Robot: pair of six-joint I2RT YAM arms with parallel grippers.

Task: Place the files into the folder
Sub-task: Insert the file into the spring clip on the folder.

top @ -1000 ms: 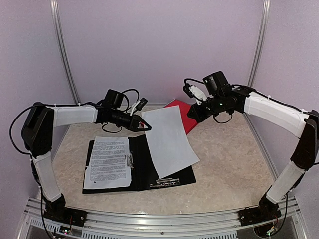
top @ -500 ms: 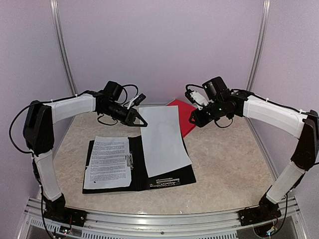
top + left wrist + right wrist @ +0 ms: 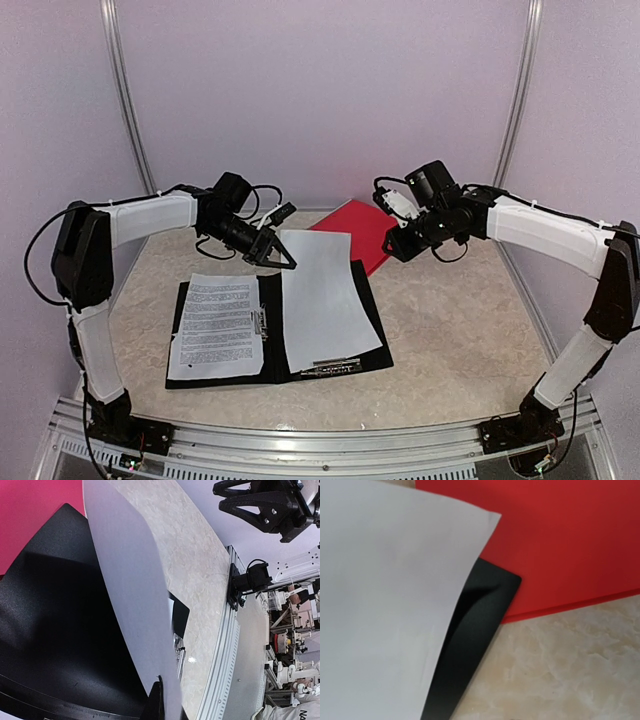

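Roughly halfway, I judge. The printed white paper sheet (image 3: 215, 325) lies flat on the 9 o'clock leaf of the open black folder (image 3: 285, 362). The blank white paper sheet (image 3: 322, 300) covers the 3 o'clock leaf, overhanging its 12 o'clock edge. The left hand (image 3: 283, 262) pinches that sheet's 11 o'clock corner, and it is not yet released. The right hand (image 3: 400, 240) hovers at 1 o'clock above the flat red cover (image 3: 365, 225), slightly spread and empty. The marbled tabletop (image 3: 460, 320) leaves room toward 3 o'clock.

One printed sheet (image 3: 215, 325), one blank sheet (image 3: 320, 300), one black folder (image 3: 275, 362), one red folder (image 3: 360, 225), two robot arms (image 3: 150, 220).
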